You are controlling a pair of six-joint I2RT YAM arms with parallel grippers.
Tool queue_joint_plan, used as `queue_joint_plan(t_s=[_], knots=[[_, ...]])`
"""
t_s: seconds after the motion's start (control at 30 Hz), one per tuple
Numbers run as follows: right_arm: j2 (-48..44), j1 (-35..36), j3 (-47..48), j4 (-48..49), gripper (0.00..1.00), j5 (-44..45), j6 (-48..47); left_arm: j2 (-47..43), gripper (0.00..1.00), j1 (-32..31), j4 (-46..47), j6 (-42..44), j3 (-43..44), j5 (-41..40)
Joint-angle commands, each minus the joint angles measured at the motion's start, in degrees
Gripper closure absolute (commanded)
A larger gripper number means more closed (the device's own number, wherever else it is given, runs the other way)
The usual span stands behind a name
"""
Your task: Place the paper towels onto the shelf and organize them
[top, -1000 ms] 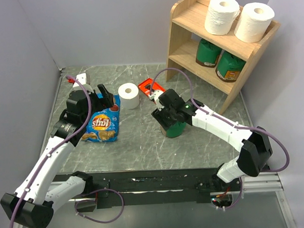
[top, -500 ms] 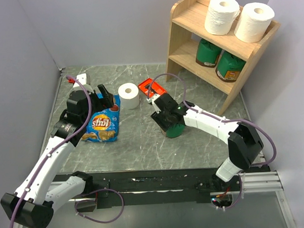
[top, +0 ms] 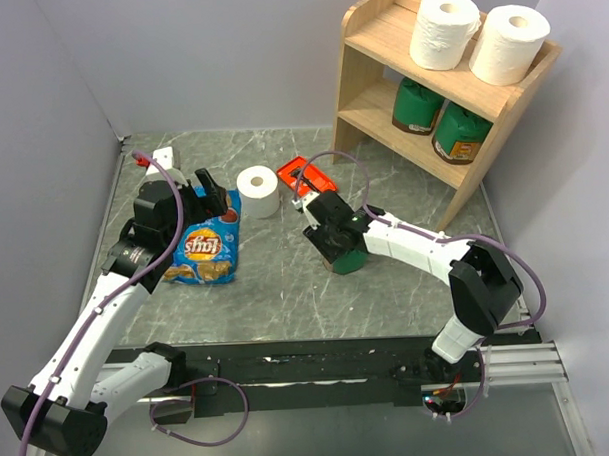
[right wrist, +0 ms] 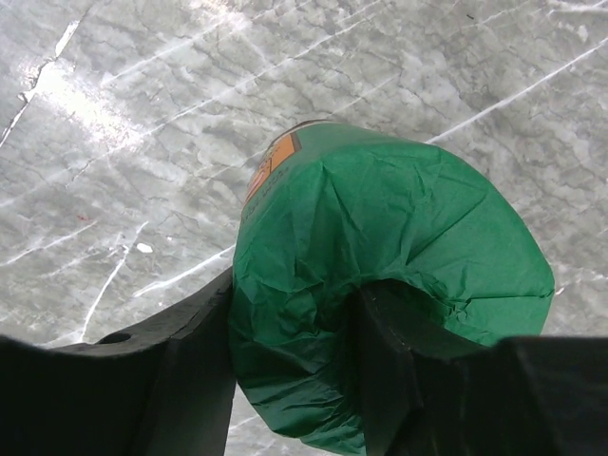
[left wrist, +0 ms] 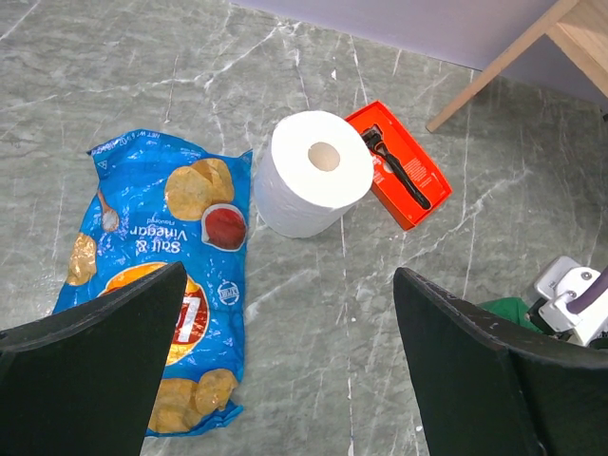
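One white paper towel roll (top: 257, 192) stands upright on the table, also in the left wrist view (left wrist: 313, 171). Two more rolls (top: 444, 30) (top: 509, 44) stand on the top tier of the wooden shelf (top: 378, 35) at the back right. My left gripper (top: 200, 197) (left wrist: 290, 275) is open and empty, hovering above the table near the roll. My right gripper (top: 335, 247) (right wrist: 294, 313) is shut on a green canister (top: 354, 258) (right wrist: 399, 228) at mid-table, one finger inside its top hollow and one outside.
A blue chips bag (top: 200, 250) (left wrist: 152, 285) lies flat left of the roll. A red tray with a black razor (top: 298, 173) (left wrist: 399, 176) lies right of it. Two green canisters (top: 416, 106) (top: 459, 133) stand on the shelf's lower tier.
My right arm's elbow has swung left and nearer, with the gripper moving down onto the green canister. The left arm has not moved.
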Motion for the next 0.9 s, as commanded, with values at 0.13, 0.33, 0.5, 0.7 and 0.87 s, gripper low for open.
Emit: queue_joint_plan(t_s=[0.13,0.33,0.5,0.7,0.87], knots=[[-4.5,0.4,4.6,-2.9,0.62,4.8,-7.5,-1.3,0.04,-0.1,2.4,0.6,0.1,-1.0],[-7.5,0.3,14.7,-6.5,0.64,8.3,-16.2,-1.6,0.04,-0.4,2.6,-0.1,-0.2,-0.7],[-6.8,-0.5,22.8,-3.1,0.65,10.1,-27.7,-2.0,0.04,-0.8,2.7,-0.3,-0.5,-0.8],[-1.7,-6.1,34.0,-2.0,0.65,9.7,-36.1,-2.4,0.04,-1.1,2.8,-0.6,-0.5,-0.7],[1.9,-10.1,38.7,2.3,0.65,7.1,-40.8,-2.5,0.04,-1.2,2.9,-0.8,-0.6,-0.4]])
